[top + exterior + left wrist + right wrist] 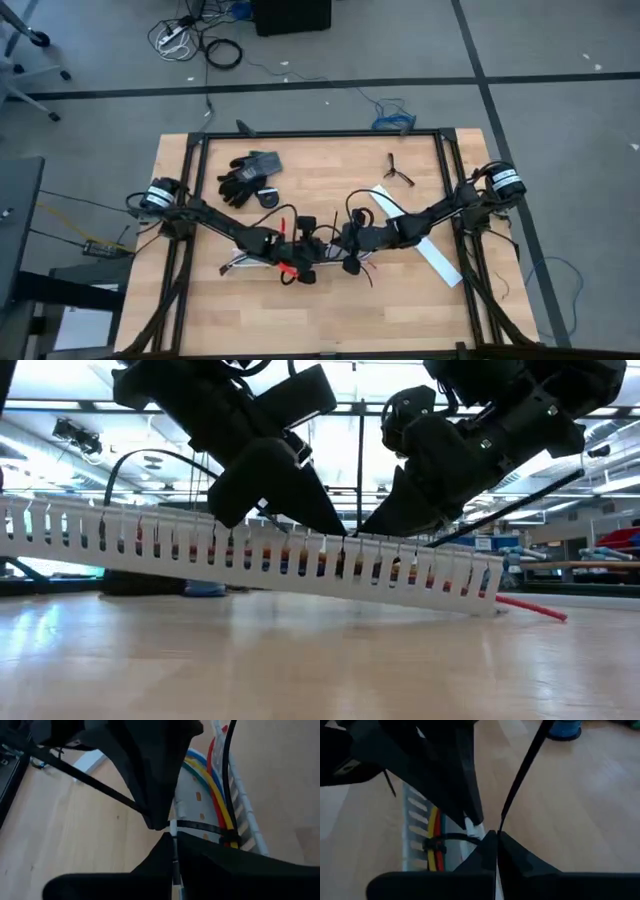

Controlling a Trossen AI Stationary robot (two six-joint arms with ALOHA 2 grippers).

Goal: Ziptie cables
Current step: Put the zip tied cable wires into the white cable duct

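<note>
wooden table [330, 310], both arms meeting mid-table over white slotted channel [250, 550]. left claw [172, 832] and right claw [495, 837] each clenched on ziptie [197, 826], already looped round cables [220, 805] lying in the channel; likely pulling it tight.

- Pale blond wood grain on the table [330, 310], framed by black rails.
- White on the slotted channel [250, 550], with a regular comb pattern of narrow slits along its wall.
- Red, yellow, green, blue and black among the cables [212, 780] lying in the channel.
- Black on the ziptie [200, 826] looped across them.
- Black and grey on the gloves [248, 177].
- Matte black on the left gripper [172, 831] and the right gripper [496, 839].
</note>
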